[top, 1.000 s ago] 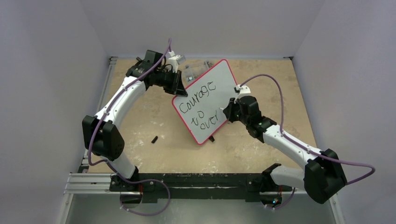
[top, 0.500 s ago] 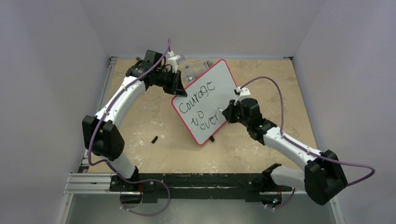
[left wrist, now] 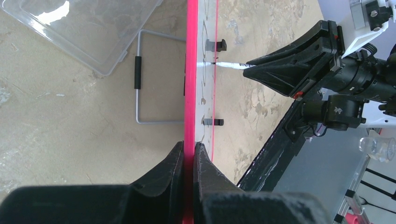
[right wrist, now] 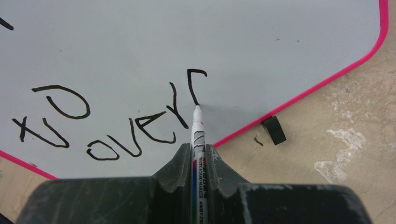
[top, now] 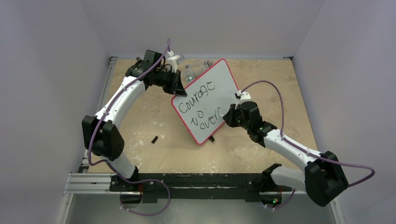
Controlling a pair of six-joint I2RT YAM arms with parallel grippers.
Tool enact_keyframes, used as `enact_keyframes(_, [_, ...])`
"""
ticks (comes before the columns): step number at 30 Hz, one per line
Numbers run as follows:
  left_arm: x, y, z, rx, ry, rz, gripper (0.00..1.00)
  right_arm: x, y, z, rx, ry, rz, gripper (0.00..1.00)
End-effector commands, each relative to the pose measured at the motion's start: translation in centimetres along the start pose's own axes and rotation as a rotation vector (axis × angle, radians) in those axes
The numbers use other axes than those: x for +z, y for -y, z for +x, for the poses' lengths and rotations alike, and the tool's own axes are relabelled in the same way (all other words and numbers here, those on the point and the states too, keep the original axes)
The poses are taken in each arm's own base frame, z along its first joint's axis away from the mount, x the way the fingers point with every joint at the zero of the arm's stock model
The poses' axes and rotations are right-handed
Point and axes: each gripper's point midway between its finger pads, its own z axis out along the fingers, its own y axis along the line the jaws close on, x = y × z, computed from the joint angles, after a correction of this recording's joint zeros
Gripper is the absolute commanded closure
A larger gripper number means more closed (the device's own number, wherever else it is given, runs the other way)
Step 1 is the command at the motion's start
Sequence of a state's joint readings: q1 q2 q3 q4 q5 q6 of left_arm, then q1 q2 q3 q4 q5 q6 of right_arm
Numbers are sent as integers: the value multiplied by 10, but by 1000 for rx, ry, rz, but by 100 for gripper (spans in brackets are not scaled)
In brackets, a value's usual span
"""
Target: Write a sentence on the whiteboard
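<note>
Board: flat white whiteboard (top: 222,81) with a thin pink rounded frame, propped tilted mid-desk, lettered "courage to over".
Left pincer (left wrist: 189,148): clamped on the board's far-left frame edge.
Right pincer (right wrist: 198,151): at the board's near-right side, closed on a white whiteboard marker (right wrist: 198,126); the tip touches the board at the stroke after "over".
Desk (top: 261,79): tan, scuffed.

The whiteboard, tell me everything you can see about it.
The whiteboard is a white rectangle in a thin pink rounded frame, with small black feet on the table. Black handwriting reads "Courage to over", plus one more stroke. The left gripper clamps its far edge; the right gripper's marker tip touches it.
</note>
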State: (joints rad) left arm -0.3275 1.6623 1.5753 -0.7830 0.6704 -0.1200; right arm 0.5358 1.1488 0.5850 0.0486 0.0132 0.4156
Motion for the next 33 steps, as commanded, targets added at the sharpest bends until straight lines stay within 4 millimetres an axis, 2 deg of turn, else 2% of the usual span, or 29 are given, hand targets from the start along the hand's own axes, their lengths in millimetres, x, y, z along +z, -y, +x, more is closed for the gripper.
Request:
enact_keyframes(1, [-7, 2, -13, 65, 47, -25, 100, 1, 9, 11, 33, -38, 62, 100])
enact_keyframes(4, [-8, 3, -14, 66, 48, -24, 100, 1, 11, 7, 30, -35, 84, 100])
enact_keyframes(11, [-8, 3, -14, 66, 48, -21, 100, 0, 12, -31, -2, 42, 136, 100])
enact_keyframes(16, [-7, 2, -14, 63, 46, -22, 100, -10, 8, -56, -11, 113, 140, 100])
enact_keyframes(19, [-7, 3, -14, 64, 48, -21, 100, -18, 8, -63, -15, 133, 149, 100])
enact_keyframes(24, [-8, 3, -14, 65, 48, -21, 100, -25, 11, -67, -6, 154, 166, 100])
enact_keyframes(33, [-8, 4, -14, 66, 50, -20, 100, -8, 17, -67, -7, 132, 198, 100])
